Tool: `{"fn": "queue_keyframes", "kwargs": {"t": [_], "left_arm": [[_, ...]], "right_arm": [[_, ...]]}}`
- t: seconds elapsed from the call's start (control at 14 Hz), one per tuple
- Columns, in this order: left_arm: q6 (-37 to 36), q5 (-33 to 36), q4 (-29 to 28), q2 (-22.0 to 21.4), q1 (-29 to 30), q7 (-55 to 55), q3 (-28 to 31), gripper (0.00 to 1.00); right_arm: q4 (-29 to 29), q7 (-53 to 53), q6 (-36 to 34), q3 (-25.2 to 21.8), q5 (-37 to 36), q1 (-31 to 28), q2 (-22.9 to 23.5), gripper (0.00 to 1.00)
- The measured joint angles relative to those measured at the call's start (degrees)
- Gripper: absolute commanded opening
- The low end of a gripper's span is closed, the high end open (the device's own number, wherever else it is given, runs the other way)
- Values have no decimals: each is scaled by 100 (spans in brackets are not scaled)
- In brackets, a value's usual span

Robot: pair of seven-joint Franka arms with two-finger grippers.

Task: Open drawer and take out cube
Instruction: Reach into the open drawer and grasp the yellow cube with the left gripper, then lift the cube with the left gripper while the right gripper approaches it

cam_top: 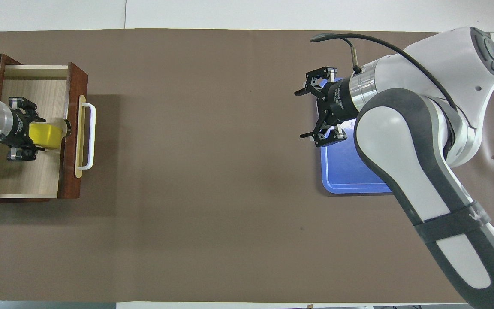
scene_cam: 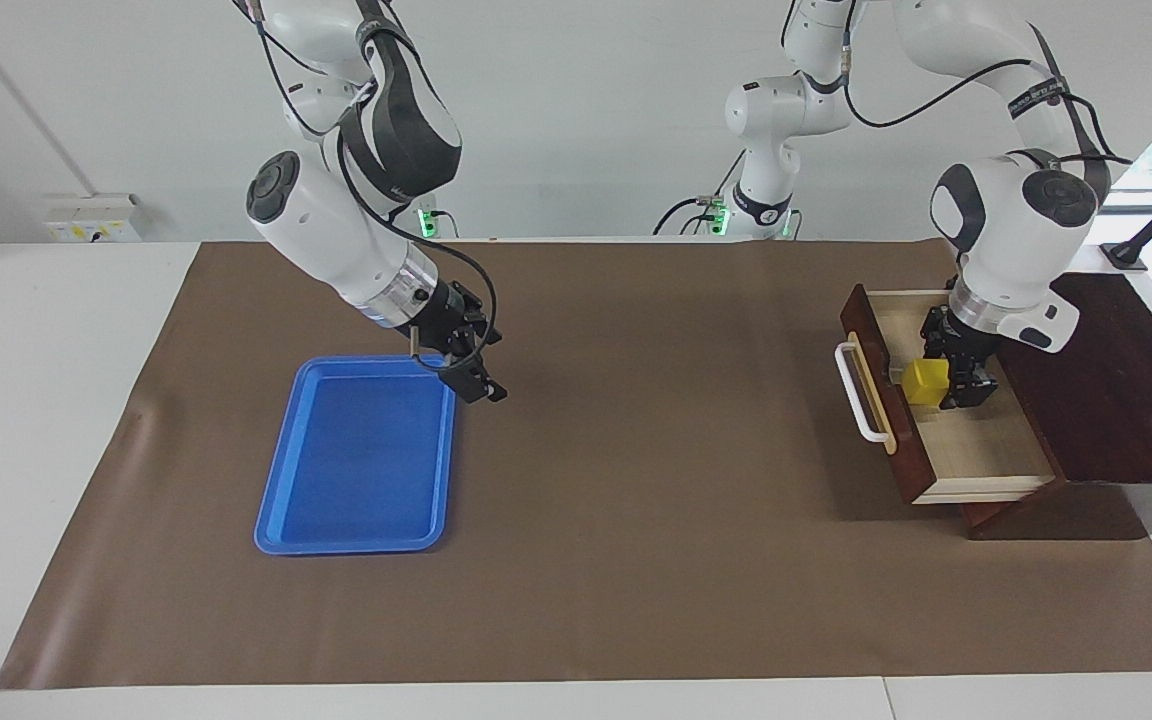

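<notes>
Bracketing the cube (scene_cam: 926, 381) in the open drawer (scene_cam: 976, 450), left gripper (scene_cam: 948, 376) fingers are closing on its 12 and 6 o'clock faces in the overhead view; right gripper (scene_cam: 476, 381), spread apart, waits over the tray (scene_cam: 356, 500) edge.

Facing and overhead cameras, both high, share the table (scene_cam: 636, 560).

Two glossy white arms with dark grey joint bands, silver wrist rings, looping black cables, black fingers (cam_top: 315, 80).

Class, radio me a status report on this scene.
Left gripper in open drawer, closing around cube. Right gripper open, over blue tray edge. Nothing in the way.
</notes>
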Motion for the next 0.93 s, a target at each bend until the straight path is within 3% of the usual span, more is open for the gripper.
{"fn": "queue_keyframes", "kwargs": {"t": [0.29, 0.64, 0.93], "left_arm": [[-78, -1, 183, 3, -3, 0, -17, 0], [-1648, -238, 1758, 227, -334, -174, -109, 0], [-2012, -296, 2113, 344, -1020, -1329, -151, 0]], "right_arm": [[9, -425, -252, 0, 0, 0, 9, 100], [77, -544, -257, 0, 0, 0, 74, 100], [152, -422, -285, 5, 60, 23, 105, 98]]}}
